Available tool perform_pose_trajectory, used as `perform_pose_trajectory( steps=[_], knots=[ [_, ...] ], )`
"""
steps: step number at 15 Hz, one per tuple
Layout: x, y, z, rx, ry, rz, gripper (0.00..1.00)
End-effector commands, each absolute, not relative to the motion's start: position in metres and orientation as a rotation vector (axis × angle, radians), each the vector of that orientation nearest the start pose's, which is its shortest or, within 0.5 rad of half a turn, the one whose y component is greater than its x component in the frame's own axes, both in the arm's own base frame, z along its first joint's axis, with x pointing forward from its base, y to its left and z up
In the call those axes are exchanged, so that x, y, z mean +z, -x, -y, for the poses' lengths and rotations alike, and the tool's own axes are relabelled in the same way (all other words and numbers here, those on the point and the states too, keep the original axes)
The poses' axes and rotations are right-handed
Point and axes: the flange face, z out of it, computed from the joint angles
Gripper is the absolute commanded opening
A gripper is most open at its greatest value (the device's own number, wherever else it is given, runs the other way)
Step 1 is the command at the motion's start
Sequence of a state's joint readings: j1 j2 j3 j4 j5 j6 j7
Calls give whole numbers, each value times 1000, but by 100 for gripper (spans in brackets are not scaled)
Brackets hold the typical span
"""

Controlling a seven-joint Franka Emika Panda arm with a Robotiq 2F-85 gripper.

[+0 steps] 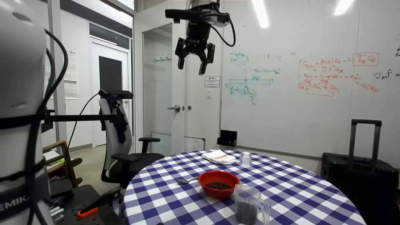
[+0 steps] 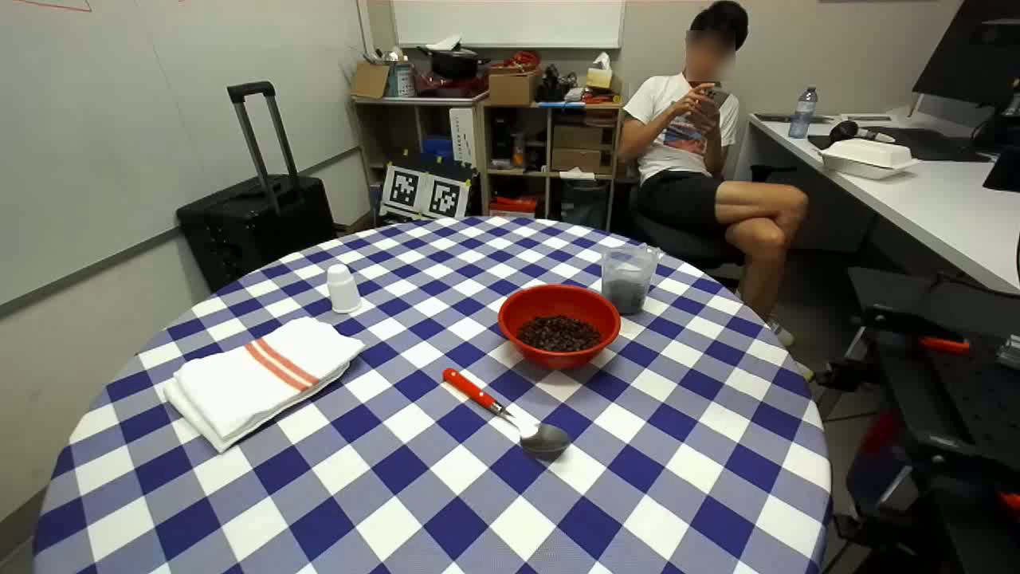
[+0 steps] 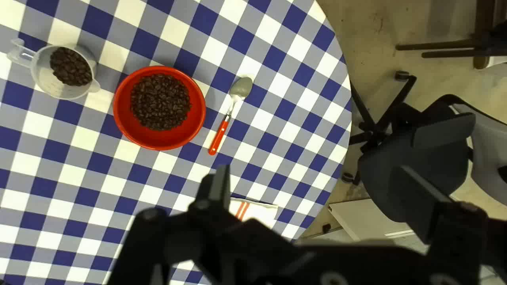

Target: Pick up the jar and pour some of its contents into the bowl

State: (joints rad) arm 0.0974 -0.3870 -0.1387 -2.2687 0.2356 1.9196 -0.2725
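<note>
The jar point(image 1: 247, 206) is a see-through cylinder with a handle and a spout. It stands upright on the table close beside the bowl, and shows in an exterior view point(image 2: 626, 281) and the wrist view point(image 3: 65, 90). Dark beans lie in its lower part. The red bowl point(image 1: 217, 194) holds dark beans too. It also shows in an exterior view point(image 2: 558, 357) and the wrist view point(image 3: 158, 141). My gripper point(image 1: 192, 67) is high above the table, fingers wide apart with nothing between them. In the wrist view, the gripper point(image 3: 313, 174) lies off to the bowl's lower right.
A spoon with a red handle point(image 2: 470, 389) lies beside the bowl. A folded white cloth point(image 2: 263, 371) and an upside-down white cup point(image 2: 343, 288) are on the checked round table point(image 2: 382, 510). A chair point(image 1: 134, 162) stands by the table. A person point(image 2: 685, 135) sits beyond it.
</note>
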Motion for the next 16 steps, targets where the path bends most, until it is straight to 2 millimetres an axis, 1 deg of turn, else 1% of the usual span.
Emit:
perform_pose_trajectory(
  steps=[1, 5, 6, 7, 8, 11, 14, 16],
  knots=[
    [516, -441, 7, -106, 2863, 234, 100],
    [517, -442, 7, -109, 2863, 234, 100],
    [517, -452, 10, -120, 2828, 134, 100],
    [515, -457, 13, -121, 2798, 67, 100],
    [509, -470, 21, -118, 2779, -32, 100],
    [482, -507, 49, -119, 2727, -249, 100],
    [442, -544, 77, -125, 2698, -481, 100],
    [412, -563, 94, -106, 2691, -636, 100]
  ],
)
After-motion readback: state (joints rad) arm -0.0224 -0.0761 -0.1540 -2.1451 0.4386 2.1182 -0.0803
